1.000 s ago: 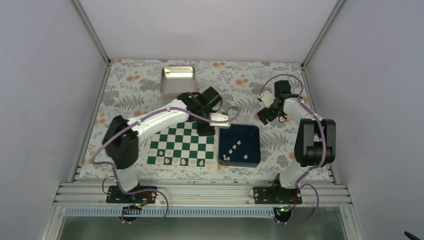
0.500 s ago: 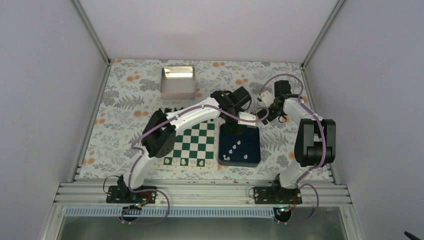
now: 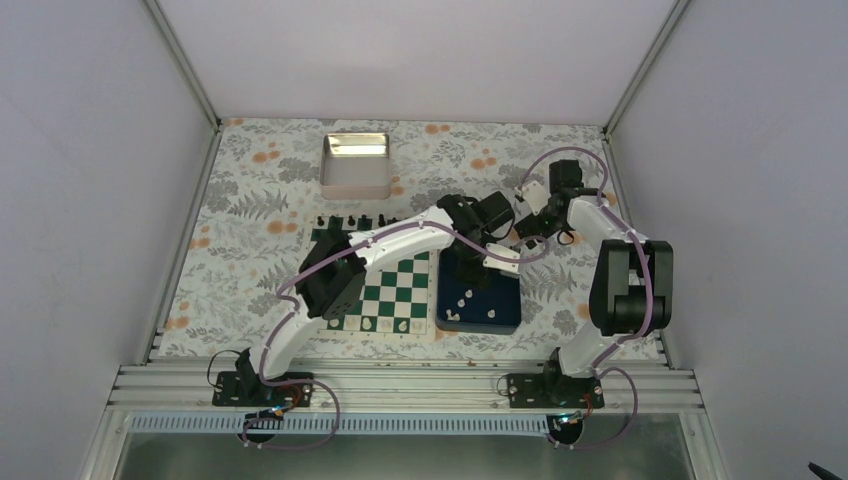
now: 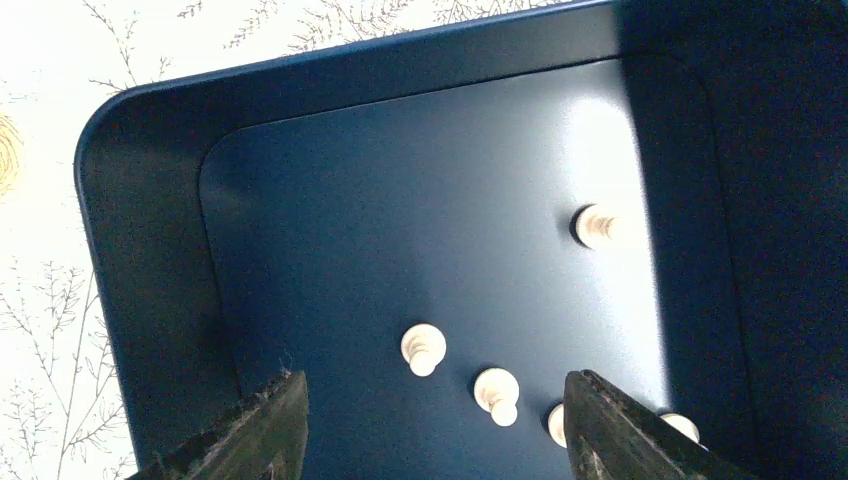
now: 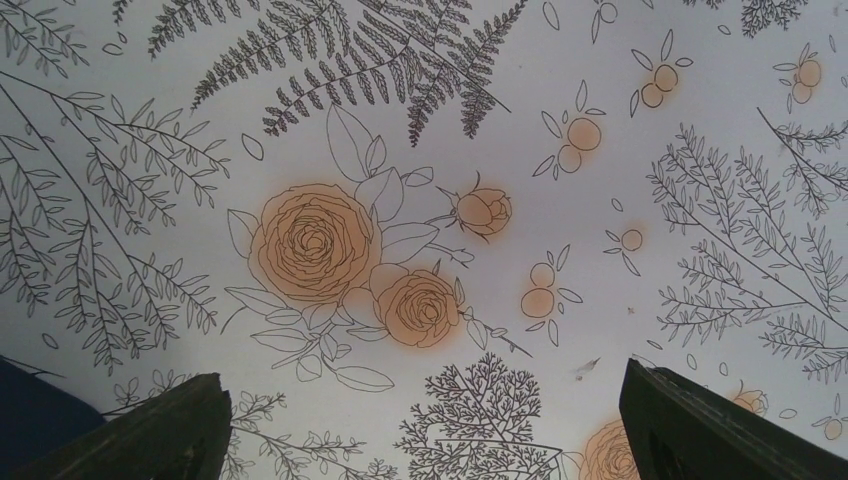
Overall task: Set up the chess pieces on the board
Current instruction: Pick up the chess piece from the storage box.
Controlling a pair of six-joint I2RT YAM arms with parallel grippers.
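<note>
Chess pieces (image 4: 423, 349): tiny cream plastic men; several lie loose on the floor of the dark blue square tray (image 4: 130, 250), just to the right of the board. A few more stand along the near row of the board.
Board (image 3: 395, 290): flat green-and-white chequered square with a white border; small black pieces (image 3: 352, 220) line its far edge.
Left claw (image 4: 432, 378): jaws spread wide with nothing between them, hanging over the tray and looking straight down into it.
Key relation: two cream pieces sit almost directly under the gap between the left claw's jaws, and a third lies farther off by the tray wall. Each shows a round base with its head pointing back toward the wrist; whether they stand or lie toppled I cannot tell.
Left arm pose: stretched across the board's right side, forearm over the tray's far half.
Right claw (image 5: 420, 372): jaws also apart and empty, over the floral tablecloth (image 5: 310, 240) beyond the tray.
Nearer arm: the left, by my judgement, so the pick is its own.
</note>
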